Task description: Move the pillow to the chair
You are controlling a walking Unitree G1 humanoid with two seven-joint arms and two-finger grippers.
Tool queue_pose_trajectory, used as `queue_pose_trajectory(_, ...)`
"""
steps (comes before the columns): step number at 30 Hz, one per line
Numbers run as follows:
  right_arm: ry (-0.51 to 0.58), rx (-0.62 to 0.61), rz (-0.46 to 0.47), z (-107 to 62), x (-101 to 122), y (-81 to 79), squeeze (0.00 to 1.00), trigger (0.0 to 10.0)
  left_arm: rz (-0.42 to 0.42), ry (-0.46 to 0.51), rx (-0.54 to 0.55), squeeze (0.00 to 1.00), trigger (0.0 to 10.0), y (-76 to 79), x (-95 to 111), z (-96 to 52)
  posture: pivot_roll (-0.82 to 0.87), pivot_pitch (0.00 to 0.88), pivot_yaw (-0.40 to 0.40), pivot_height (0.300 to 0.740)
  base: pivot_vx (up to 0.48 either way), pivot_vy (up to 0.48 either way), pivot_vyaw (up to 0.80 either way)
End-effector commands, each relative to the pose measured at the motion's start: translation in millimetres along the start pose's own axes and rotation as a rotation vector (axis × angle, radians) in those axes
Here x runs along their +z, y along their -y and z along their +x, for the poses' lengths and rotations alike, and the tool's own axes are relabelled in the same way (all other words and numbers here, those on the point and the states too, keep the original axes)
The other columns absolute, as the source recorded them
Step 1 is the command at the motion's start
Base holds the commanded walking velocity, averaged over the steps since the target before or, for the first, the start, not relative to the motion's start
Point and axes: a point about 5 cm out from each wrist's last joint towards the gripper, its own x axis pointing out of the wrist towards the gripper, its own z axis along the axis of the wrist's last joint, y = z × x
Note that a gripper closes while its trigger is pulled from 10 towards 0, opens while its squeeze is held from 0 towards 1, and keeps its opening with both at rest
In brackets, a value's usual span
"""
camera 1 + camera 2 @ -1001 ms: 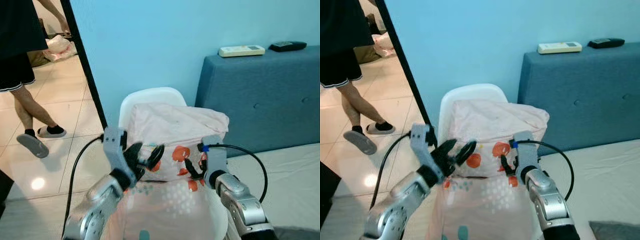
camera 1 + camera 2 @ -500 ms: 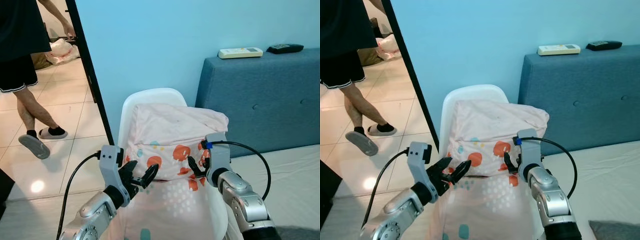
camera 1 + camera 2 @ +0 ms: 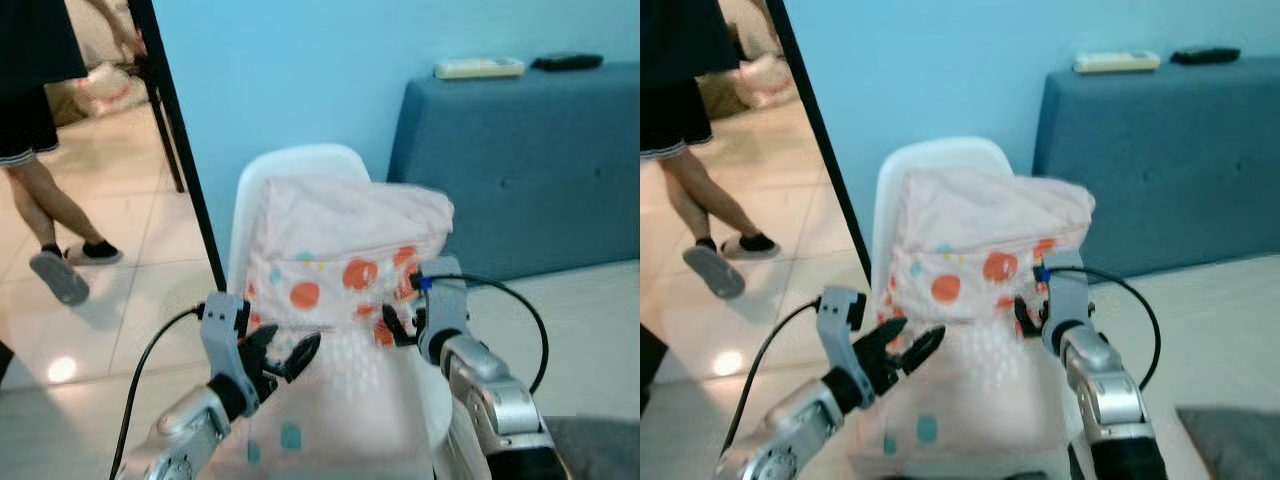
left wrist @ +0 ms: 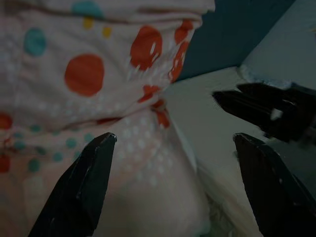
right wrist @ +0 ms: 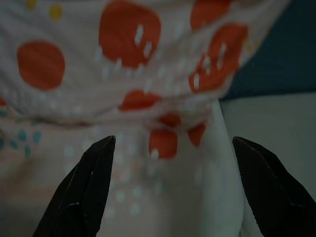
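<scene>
A pale pink pillow with orange and teal dots leans upright against the back of a white chair, its lower part draped over the seat. My left gripper is open, low at the pillow's left front, with nothing between its fingers. My right gripper is open at the pillow's lower right edge, close to the fabric. In the left wrist view the pillow lies just ahead of the open gripper. The right wrist view has the dotted fabric right before its open gripper.
A blue padded headboard stands right of the chair with a white remote and a black one on top. A black door frame is left of the chair. A person stands on the tiled floor beyond. A mattress lies at right.
My left gripper has dropped and drawn back from the pillow's left side. The right gripper stays at the lower right edge. The view has shifted and blurred slightly.
</scene>
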Motion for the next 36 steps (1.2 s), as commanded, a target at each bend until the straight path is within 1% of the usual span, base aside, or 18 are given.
queue_pose_trajectory(1, -0.001, -0.008, 0.019, 0.4, -1, 1.9, 0.0, 10.0, 0.015, -0.001, 0.025, 0.0, 10.0, -3.4, 1, 0.3, -0.01, 0.047, 0.02, 0.617, 0.0, 0.0, 0.0)
queue_pose_trajectory(14, -0.007, -0.023, 0.014, 0.4, -3, 4.3, 0.0, 10.0, 0.021, -0.008, 0.035, 0.0, 10.0, -4.0, -1, 0.7, -0.01, 0.044, 0.017, 0.617, 0.0, 0.0, 0.0)
queue_pose_trajectory(25, -0.047, -0.055, -0.013, 0.9, -8, 8.6, 0.0, 10.0, 0.023, -0.012, 0.028, 0.0, 10.0, -1.6, -3, 1.6, -0.01, 0.04, 0.017, 0.617, 0.0, 0.0, 0.0)
queue_pose_trajectory(28, -0.14, -0.068, -0.048, 0.6, -20, 11.1, 0.0, 10.0, 0.024, -0.016, 0.021, 0.0, 10.0, -0.6, -3, 2.3, -0.01, 0.043, 0.02, 0.617, 0.0, 0.0, 0.0)
queue_pose_trajectory(31, -0.171, -0.071, -0.057, 0.0, -24, 12.4, 0.0, 10.0, 0.023, -0.019, 0.016, 0.0, 10.0, -0.2, -4, 2.3, -0.01, 0.043, 0.021, 0.612, 0.0, 0.0, 0.0)
queue_pose_trajectory(33, -0.226, -0.073, -0.077, -2.2, -30, 16.5, 0.0, 10.0, 0.024, -0.044, -0.01, 0.0, 10.0, 1.6, -6, 0.8, -0.01, 0.045, 0.022, 0.602, 0.0, 0.0, 0.0)
queue_pose_trajectory(36, -0.242, -0.077, -0.086, -3.3, -31, 19.7, 0.0, 10.0, 0.027, -0.066, -0.041, 0.0, 10.0, 3.6, -9, -1.1, -0.01, 0.047, 0.022, 0.597, 0.0, 0.0, 0.0)
